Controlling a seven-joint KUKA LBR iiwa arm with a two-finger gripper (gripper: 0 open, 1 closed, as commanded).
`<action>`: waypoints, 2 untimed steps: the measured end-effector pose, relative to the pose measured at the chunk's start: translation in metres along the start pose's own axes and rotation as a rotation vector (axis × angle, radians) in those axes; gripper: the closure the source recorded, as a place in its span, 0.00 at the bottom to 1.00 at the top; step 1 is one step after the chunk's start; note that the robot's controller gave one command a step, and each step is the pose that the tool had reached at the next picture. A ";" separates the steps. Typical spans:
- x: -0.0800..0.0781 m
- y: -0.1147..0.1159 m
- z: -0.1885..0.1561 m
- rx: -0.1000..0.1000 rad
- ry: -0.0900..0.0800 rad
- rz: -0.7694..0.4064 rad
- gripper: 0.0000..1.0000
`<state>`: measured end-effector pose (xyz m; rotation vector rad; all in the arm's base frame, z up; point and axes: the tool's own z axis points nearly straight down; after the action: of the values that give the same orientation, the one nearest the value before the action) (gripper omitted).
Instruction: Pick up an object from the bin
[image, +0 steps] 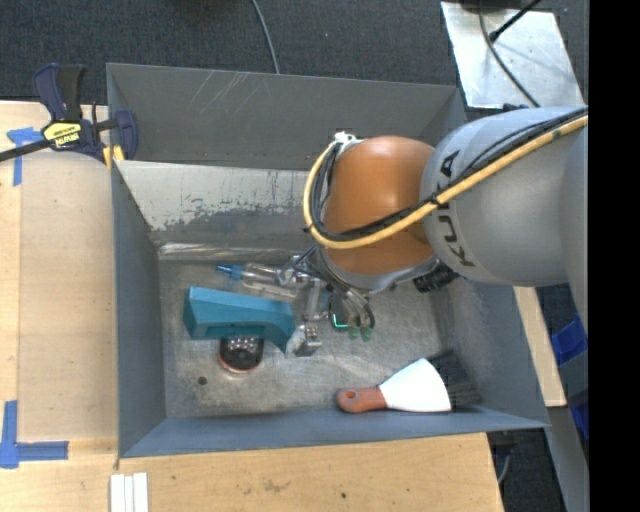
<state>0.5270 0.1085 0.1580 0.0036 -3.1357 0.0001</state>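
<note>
While my gripper hangs just beside the teal wedge-shaped plastic block, I cannot tell whether it is clenched.

jaws low in bin, just right of teal block | round copper cap touching block's near side | orange-handled brush by near wall

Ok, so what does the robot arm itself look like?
The arm is a thick, rounded silver-grey link with dark KUKA lettering. Its wrist wears a smooth orange dome-shaped cover. Yellow and black cables run along the link and loop round the cover. The gripper under it is bare silvery metal.
</note>
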 end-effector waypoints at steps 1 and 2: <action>-0.001 0.000 -0.002 -0.001 -0.003 0.001 0.00; -0.010 0.002 -0.006 0.000 -0.008 -0.087 0.00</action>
<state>0.5371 0.1101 0.1638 0.1404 -3.1401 0.0001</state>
